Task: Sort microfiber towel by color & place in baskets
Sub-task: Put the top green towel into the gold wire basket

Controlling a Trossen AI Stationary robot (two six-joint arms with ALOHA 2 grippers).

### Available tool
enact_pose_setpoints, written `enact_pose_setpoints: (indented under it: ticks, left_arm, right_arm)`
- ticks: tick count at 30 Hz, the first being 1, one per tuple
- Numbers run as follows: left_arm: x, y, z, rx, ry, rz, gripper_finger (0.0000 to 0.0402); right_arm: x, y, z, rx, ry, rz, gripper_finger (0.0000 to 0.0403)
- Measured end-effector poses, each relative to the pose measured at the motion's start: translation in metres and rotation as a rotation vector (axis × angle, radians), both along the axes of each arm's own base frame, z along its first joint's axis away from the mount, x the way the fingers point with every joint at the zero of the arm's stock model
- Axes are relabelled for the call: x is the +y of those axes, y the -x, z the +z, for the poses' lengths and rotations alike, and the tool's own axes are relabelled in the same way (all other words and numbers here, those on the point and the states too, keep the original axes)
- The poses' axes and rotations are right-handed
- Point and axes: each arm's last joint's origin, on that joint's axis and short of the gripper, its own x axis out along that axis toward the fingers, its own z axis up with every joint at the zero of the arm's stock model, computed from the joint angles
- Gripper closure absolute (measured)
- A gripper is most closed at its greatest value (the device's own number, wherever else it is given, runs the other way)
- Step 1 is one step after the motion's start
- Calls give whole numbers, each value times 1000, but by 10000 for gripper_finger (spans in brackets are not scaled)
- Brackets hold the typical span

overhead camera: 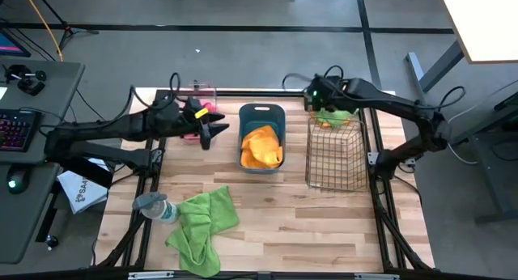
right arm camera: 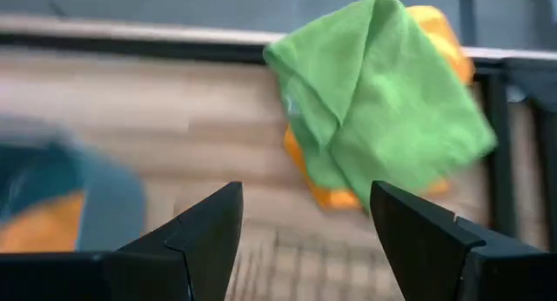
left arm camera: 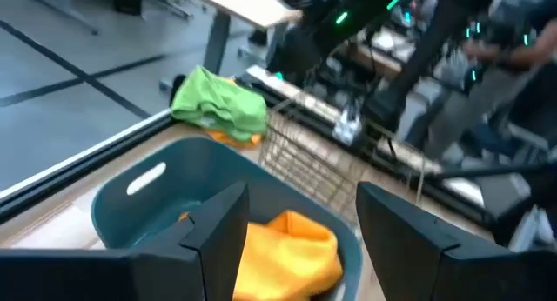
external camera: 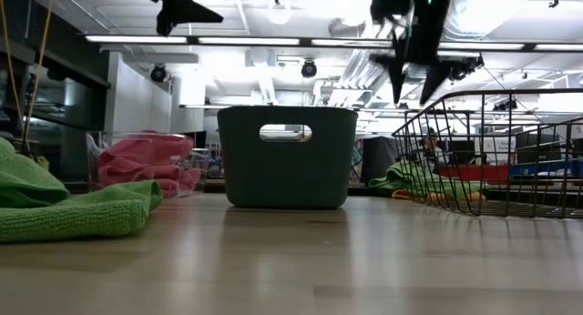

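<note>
Both arms stretched inward over the table's far half — left gripper (overhead camera: 212, 131) fingers spread, empty; right gripper (overhead camera: 324, 110) likewise spread, holding nothing.

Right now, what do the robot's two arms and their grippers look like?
Both arms are dark, almost black, with black cables running along and behind them. The left gripper has yellow markings just behind its fingers. The right gripper shows a small green light near the wrist. In the wrist views, each gripper's fingers are flat, dark and angular, tapering to a corner.
</note>
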Motion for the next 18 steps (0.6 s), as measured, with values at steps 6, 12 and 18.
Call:
enact_pose_setpoints:
  ticks: [6,12,18]
  left_arm:
    - [3,-8,0,-91,-18,76,199]
    - [7,-15,8,-188,-49,162,199]
    - [9,-14,11,-217,-56,233,199]
  right_arm:
    - [-74,28,-50,-189,-17,-115,153]
    - [-123,45,-84,-140,-35,-170,153]
    - [-145,42,-106,-94,-54,-190,153]
